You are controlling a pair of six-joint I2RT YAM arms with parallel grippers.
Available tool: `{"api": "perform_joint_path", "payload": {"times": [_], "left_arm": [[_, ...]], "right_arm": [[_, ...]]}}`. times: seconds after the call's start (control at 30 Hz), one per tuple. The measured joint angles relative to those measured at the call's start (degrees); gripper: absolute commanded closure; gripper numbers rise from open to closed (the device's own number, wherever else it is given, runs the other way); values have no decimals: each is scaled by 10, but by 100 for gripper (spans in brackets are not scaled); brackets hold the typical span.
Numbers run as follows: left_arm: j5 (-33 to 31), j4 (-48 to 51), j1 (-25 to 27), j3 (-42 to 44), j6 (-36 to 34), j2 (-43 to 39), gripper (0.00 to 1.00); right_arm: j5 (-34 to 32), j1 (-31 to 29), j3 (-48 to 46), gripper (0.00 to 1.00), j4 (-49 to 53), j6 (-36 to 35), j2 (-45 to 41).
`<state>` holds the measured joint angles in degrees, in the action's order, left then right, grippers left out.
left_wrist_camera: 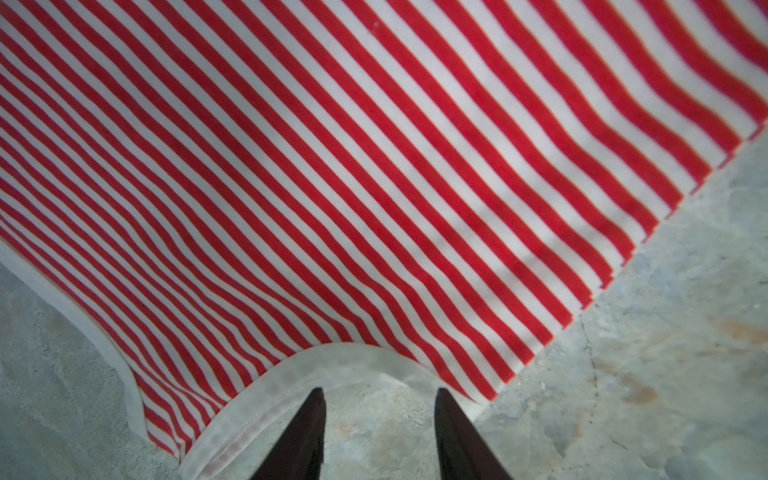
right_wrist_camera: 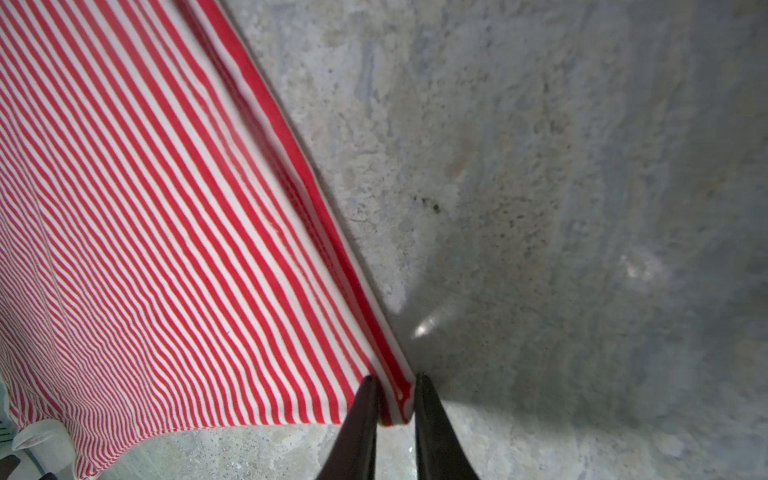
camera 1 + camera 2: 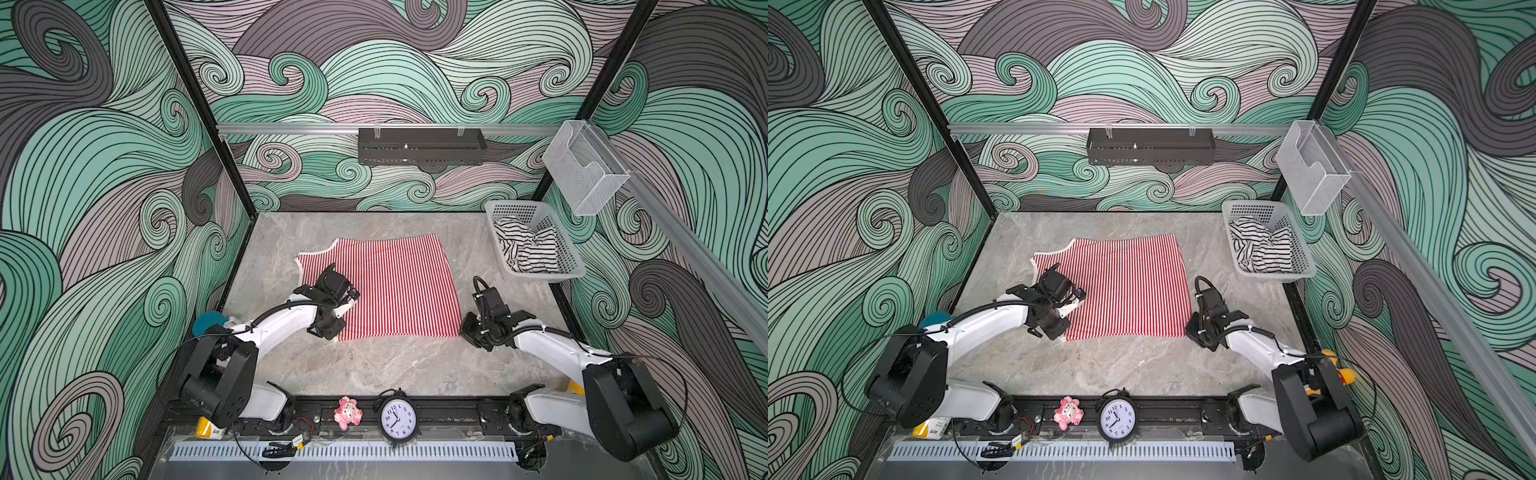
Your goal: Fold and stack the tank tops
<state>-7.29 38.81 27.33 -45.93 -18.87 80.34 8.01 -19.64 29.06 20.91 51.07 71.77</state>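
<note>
Red-striped top [image 3: 386,286] flat mid-table; black-striped top [image 3: 528,249] in basket [image 3: 567,253] at 2 o'clock. Right gripper [image 2: 395,380] narrow, apparently pinching its 5 o'clock hem corner. Left gripper [image 1: 379,392] parted, empty, at 8 o'clock trim: catch both layers before lifting.

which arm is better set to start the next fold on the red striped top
Right: the right hand grips the red striped top at the near hem corner, ready to lift. The left hand is open over bare table inside the curved white trim, holding nothing.
</note>
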Motion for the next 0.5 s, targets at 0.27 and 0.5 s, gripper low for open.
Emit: {"api": "perform_joint_path", "payload": {"times": [0.27,0.5], "left_arm": [[0,0,14,7,-2,0,54],[2,1,28,21,-2,0,52]], "right_arm": [[9,-1,2,100,0,1,0],[11,-1,14,100,7,2,-6]]}}
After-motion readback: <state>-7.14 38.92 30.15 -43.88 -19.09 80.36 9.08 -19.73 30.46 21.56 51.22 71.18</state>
